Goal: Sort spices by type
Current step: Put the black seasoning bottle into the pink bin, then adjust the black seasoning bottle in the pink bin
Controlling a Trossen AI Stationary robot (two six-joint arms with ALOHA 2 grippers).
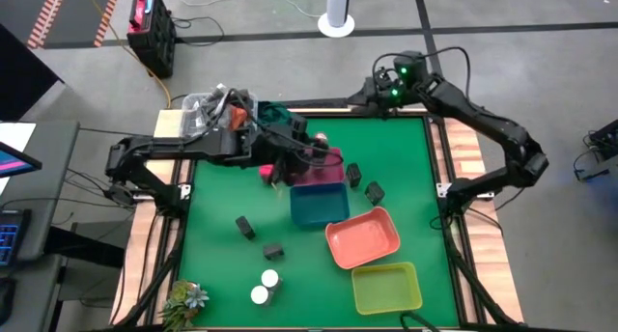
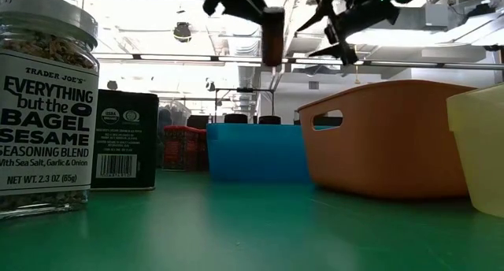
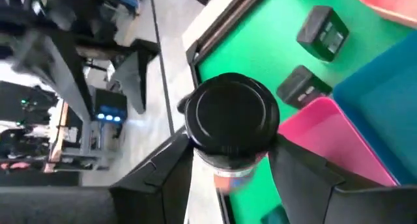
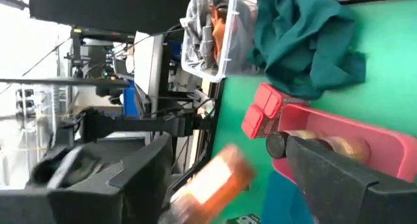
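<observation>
Now the green counter (image 1: pixel 222 274) has jars and a yellow tray near its front — the left tool (image 3: pixel 231 155) is pinching a dark-capped jar (image 3: pixel 231 116) above the pink tray (image 1: pixel 323 168); the right tool (image 1: pixel 386 89) is hanging spread at the far edge.

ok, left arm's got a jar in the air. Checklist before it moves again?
1. Grip: left gripper has a finger on each side of the dark-capped round glass jar: ok.
2. Height: the jar hangs above the green table and the trays' rims: ok.
3. Target: the pink plastic tray already holds two matching standing jars, with room left: ok.
4. Jar straight over that tray: cannot tell.
5. Right gripper open, empty, at the table's back edge: ok.
</observation>
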